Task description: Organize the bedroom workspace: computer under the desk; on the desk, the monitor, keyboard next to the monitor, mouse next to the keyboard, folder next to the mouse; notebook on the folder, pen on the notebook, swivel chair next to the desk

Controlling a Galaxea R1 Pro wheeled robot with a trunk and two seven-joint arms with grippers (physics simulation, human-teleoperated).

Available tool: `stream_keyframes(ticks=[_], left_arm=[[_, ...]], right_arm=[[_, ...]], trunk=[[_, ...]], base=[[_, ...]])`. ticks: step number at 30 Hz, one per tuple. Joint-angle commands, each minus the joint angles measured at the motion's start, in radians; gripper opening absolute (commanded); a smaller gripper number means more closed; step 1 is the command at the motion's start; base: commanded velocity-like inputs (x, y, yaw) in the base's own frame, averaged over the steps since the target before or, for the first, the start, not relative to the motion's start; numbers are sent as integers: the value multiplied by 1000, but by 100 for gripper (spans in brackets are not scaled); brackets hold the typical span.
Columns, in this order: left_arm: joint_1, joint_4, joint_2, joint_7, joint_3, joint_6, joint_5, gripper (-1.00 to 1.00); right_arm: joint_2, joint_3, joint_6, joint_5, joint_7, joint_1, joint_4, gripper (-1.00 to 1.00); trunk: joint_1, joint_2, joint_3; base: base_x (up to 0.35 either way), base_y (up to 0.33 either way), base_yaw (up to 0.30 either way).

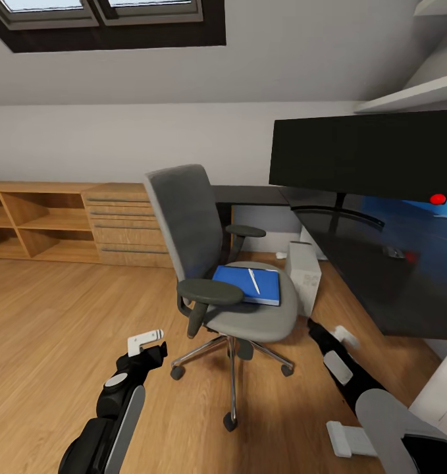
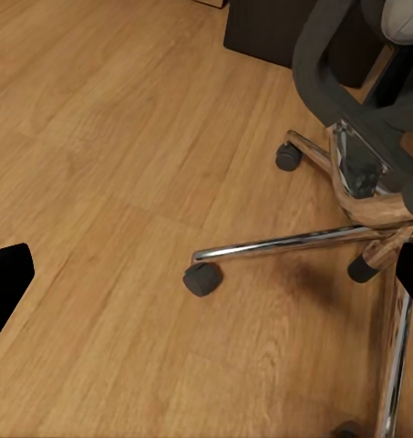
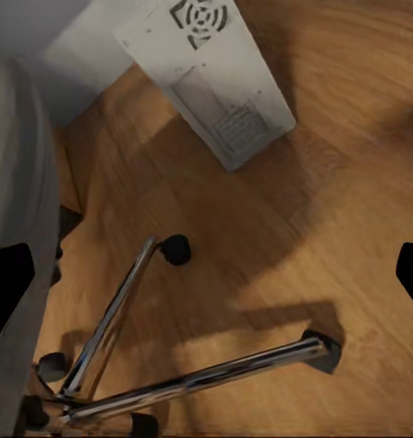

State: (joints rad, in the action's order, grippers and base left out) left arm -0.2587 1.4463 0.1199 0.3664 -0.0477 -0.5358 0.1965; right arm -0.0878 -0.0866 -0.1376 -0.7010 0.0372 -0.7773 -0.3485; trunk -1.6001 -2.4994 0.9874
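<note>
Thin blue folder lying on grey swivel chair, white pen resting atop; likely light, flexible, pinching free edge advisable; both grippers hanging open.

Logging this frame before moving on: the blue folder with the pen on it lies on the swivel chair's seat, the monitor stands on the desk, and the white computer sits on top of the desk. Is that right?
Not quite. The computer stands on the wooden floor at the desk's edge, as the head view shows. The folder, pen, swivel chair and monitor are as you say.
</note>
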Motion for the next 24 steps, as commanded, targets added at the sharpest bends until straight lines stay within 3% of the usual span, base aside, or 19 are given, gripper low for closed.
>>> stream_keyframes(ticks=[1,8,20,24], left_arm=[[-1,1,0,9,-1,-3,11,100],[-1,0,0,9,-1,-3,12,100],[-1,0,0,9,-1,-3,12,100],[-1,0,0,9,-1,-2,12,100]], right_arm=[[-9,3,25,-55,-33,0,0,100],[-31,4,126,-146,-149,0,1,100],[-38,2,189,-167,-210,0,2,100],[-38,-29,191,-169,-217,0,2,100]], trunk=[[0,0,1],[0,0,1],[0,0,1],[0,0,1]], base=[[0,0,0],[0,0,0],[0,0,0],[0,0,0]])
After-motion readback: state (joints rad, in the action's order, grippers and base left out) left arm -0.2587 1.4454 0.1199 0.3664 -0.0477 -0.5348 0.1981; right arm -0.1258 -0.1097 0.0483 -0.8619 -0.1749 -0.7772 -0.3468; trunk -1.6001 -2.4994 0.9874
